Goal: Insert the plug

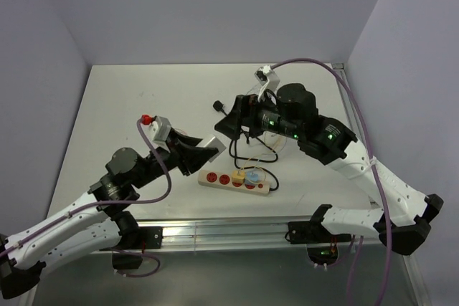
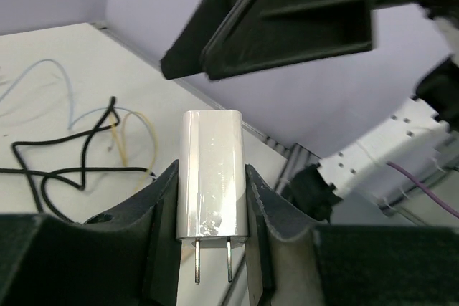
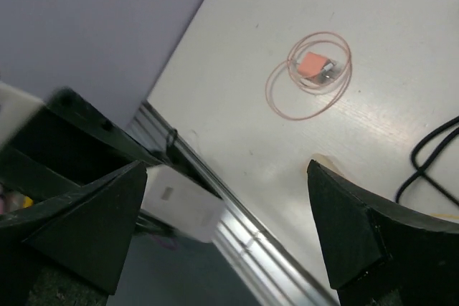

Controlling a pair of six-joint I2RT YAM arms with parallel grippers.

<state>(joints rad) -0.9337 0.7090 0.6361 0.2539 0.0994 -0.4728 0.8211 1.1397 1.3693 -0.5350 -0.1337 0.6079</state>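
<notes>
Holding the plug (image 2: 213, 173) square is what matters now: our left jaws pinch its two flat sides, and the prongs (image 2: 197, 261) point back toward the wrist rather than out past the tips. We judge that it cannot enter a socket as gripped. Either we turn the wrist far over, or we pass it to the other arm. A pass calls for a grip on the free upper end of the body, clear of the prongs, before we let go. A slow, straight approach should stop the glossy plug from slipping or twisting.

From above, the plug is held off the bench (image 1: 129, 98), close to the left end of the strip (image 1: 235, 180) and not touching it. The strip lies flat near the front edge. Its two red sockets (image 1: 217, 178) at the left end look free, while the next ones carry yellow and blue fittings.

Beyond it our right jaws stand spread and empty, their tips near the plug's far end but apart from it. Farther back lie a loose black cable (image 1: 251, 152) and a small pink piece (image 3: 313, 64) inside a thin coil.
</notes>
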